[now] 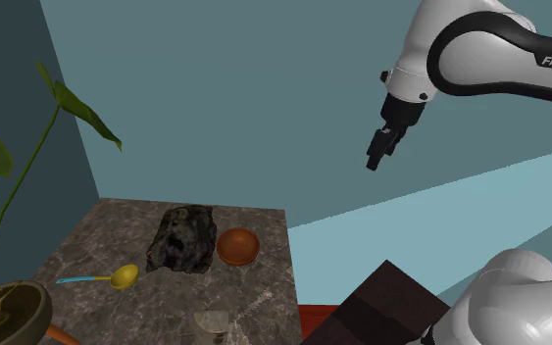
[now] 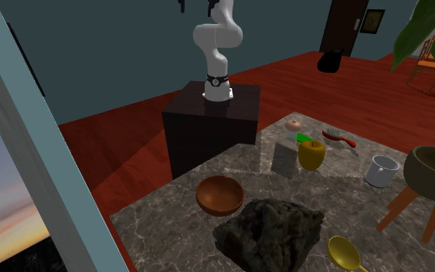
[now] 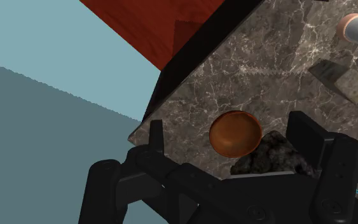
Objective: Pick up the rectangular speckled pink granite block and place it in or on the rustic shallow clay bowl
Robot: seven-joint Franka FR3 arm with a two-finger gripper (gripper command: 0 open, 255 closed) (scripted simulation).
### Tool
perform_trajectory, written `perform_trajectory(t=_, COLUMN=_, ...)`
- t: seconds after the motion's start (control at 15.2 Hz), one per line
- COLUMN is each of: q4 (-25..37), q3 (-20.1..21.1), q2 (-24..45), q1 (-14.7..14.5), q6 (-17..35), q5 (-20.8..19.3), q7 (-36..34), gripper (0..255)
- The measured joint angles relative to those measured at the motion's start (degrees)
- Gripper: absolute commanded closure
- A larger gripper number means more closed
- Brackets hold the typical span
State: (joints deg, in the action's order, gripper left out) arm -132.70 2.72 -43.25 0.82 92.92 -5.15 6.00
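The block (image 2: 283, 158), drawn pale grey, stands on the counter (image 2: 169, 232), far below the hand (image 1: 375, 157) and well apart from it. In the wrist view the block (image 3: 337, 79) lies farther from the hand (image 3: 231, 137) than the bowl (image 3: 235, 133) does. A yellow fruit (image 2: 310, 154) sits just beside the block. The reddish-brown bowl (image 2: 220, 195) rests on the counter (image 3: 247, 70), near the block, and in the wrist view it shows between the hand's two fingers (image 3: 156, 137). These stand apart and touch nothing. A dark rock (image 3: 273, 156) lies just beside the bowl (image 1: 237, 245), on the side toward the spoon. A yellow spoon (image 1: 124, 276) lies past the rock (image 1: 182, 238), farther still from the hand. A white mug (image 2: 381, 171) stands beyond the fruit. The hand hangs high in the air, pointing down, well above the counter (image 1: 264, 284) and the dark stand (image 2: 212, 124).
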Motion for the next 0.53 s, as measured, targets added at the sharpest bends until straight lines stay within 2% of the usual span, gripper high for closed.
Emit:
perform_trajectory(t=0.13, q4=-0.5, q3=0.2, q2=0.2, q1=-0.2, q6=0.6, q5=0.2, q7=-0.1, gripper=0)
perform_trajectory(t=0.53, q4=-5.4, q3=3.1, q2=4.3, q1=-2.6, q6=9.1, q5=2.1, q7=-1.6, gripper=0)
